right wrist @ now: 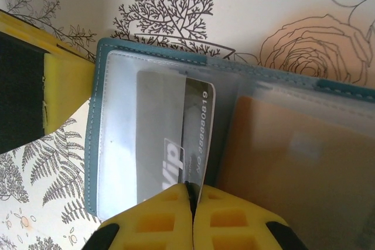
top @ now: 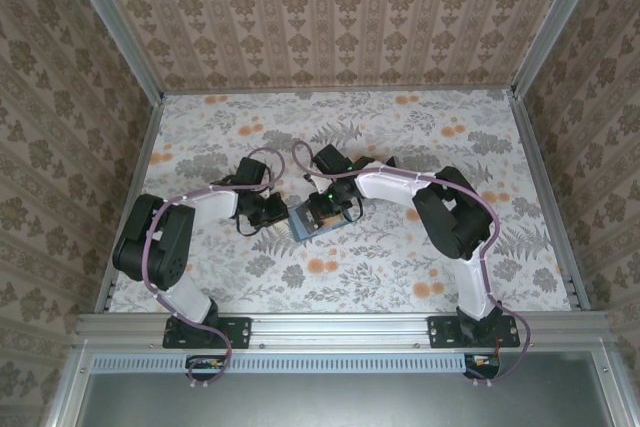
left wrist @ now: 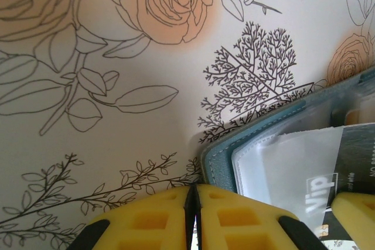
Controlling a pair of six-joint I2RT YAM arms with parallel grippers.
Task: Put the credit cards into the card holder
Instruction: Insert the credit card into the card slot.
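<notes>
On the floral-printed table (top: 400,147), the left gripper (left wrist: 195,191), fingers pressed together and holding nothing, braces the left edge of the open teal folding card holder (right wrist: 94,144), which lies mid-table between the two arms. The right gripper (right wrist: 191,188), also pressed together, touches the near end of a dark rectangular plastic card (right wrist: 198,127). The card's long axis runs straight away from those fingertips. Its left part sits under the clear sleeve and its right strip is bare, so it likely still has to go left, and the right arm is nearer.

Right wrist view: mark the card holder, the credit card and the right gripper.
card holder (right wrist: 293,156), right wrist view, tan inner panel.
credit card (right wrist: 174,133), right wrist view, middle of its face, above the "vip" print.
right gripper (right wrist: 190,200), right wrist view, seam between the yellow fingertips.
</notes>
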